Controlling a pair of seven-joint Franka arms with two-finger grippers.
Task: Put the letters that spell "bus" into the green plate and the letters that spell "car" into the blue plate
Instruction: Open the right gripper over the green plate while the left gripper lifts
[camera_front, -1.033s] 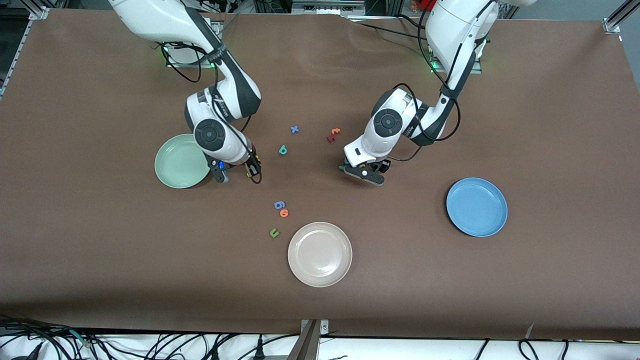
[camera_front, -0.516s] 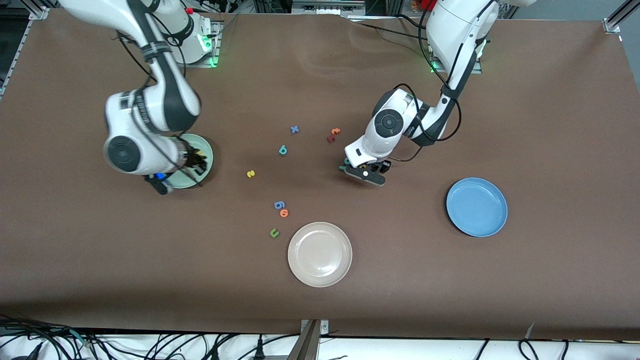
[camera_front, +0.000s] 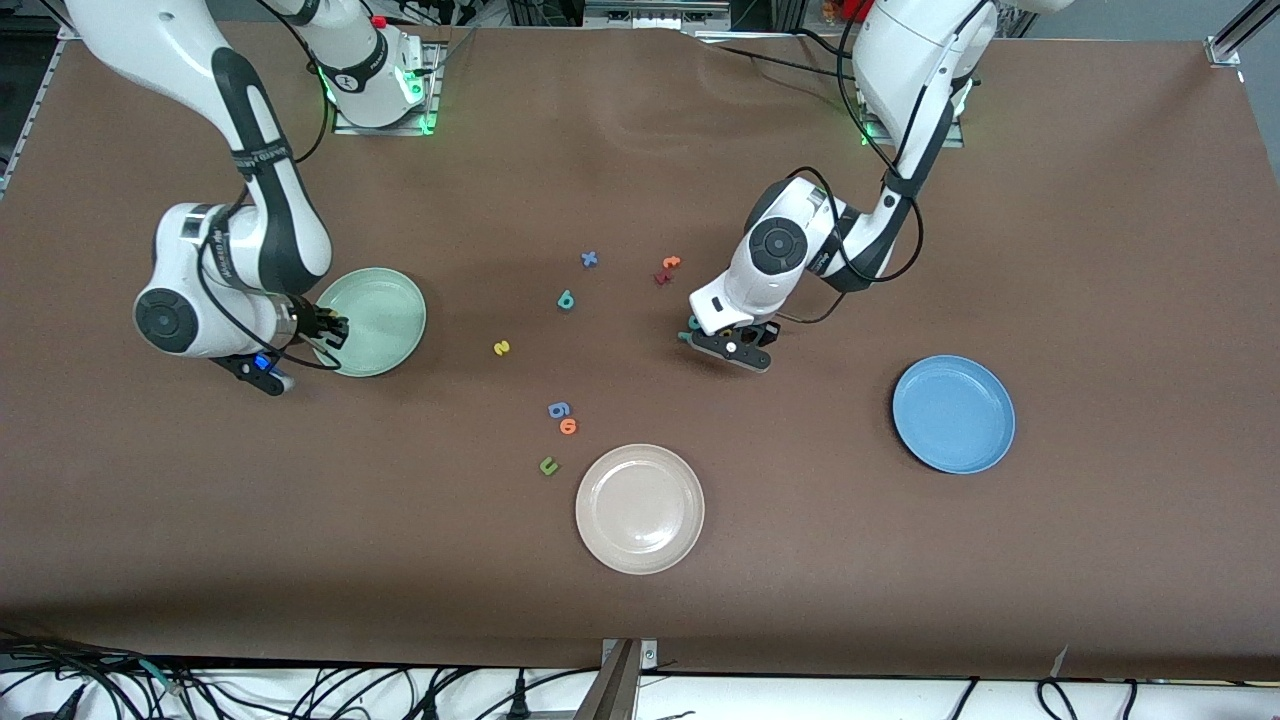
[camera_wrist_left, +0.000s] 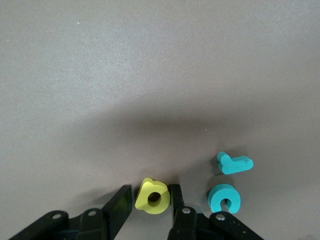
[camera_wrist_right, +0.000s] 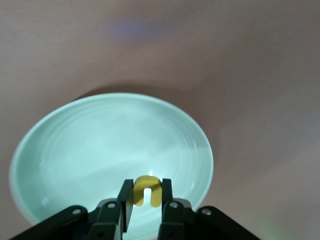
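1. The green plate (camera_front: 375, 320) lies toward the right arm's end of the surface (camera_front: 1100, 250), the blue plate (camera_front: 953, 413) toward the left arm's end, both still without letters in them; a beige plate (camera_front: 639, 508) sits nearer the front camera, between them
2. The right end effector (camera_wrist_right: 146, 197) is clamped on the yellow "u" (camera_wrist_right: 146, 191) and is held over the green plate's rim; judged best, it would be carried further over the plate's middle and lowered before release, so the light foam does not bounce out
3. The left end effector (camera_wrist_left: 152, 207) is narrowed around the yellow "a" (camera_wrist_left: 153, 197) on the surface; the closing should be finished squarely before any lift
4. The left wrist view alone shows the teal "c" (camera_wrist_left: 224, 198) and teal "r" (camera_wrist_left: 234, 163) just beside the "a"; in the front view they are largely hidden by the arm
5. Only the front view shows the teal "b" (camera_front: 566, 299) and yellow "s" (camera_front: 502, 347), still on the surface between the arms
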